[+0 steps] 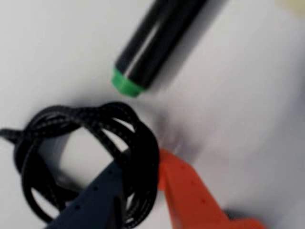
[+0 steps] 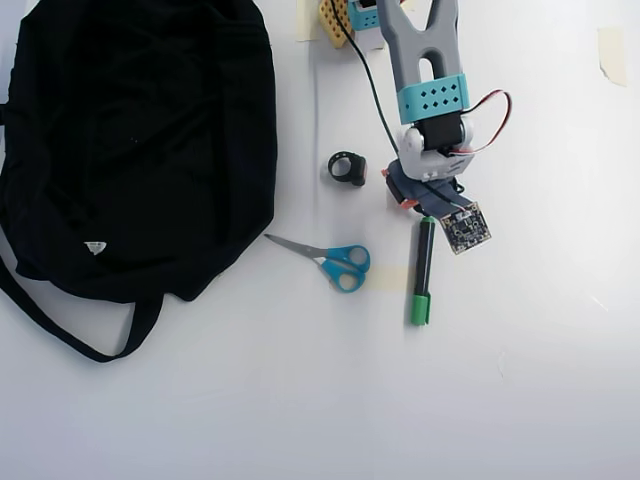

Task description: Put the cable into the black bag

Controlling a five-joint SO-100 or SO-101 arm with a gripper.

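Observation:
In the wrist view the cable (image 1: 86, 117), a loose coil of braided black cord, lies on the white table. Its right side runs between my dark blue finger (image 1: 100, 195) and my orange finger (image 1: 186, 186). My gripper (image 1: 139, 160) is shut on those strands. In the overhead view my gripper (image 2: 405, 195) points down at the table right of centre, and the arm hides the cable. The black bag (image 2: 140, 140) lies flat at the far left, well apart from the gripper, with a strap handle (image 2: 70, 335) trailing toward the front.
A black marker with a green cap (image 2: 422, 270) (image 1: 152, 43) lies just beyond the gripper. Blue-handled scissors (image 2: 335, 262) and a small black ring (image 2: 347, 168) sit between the gripper and the bag. The arm's base and wires (image 2: 420, 60) are at the top.

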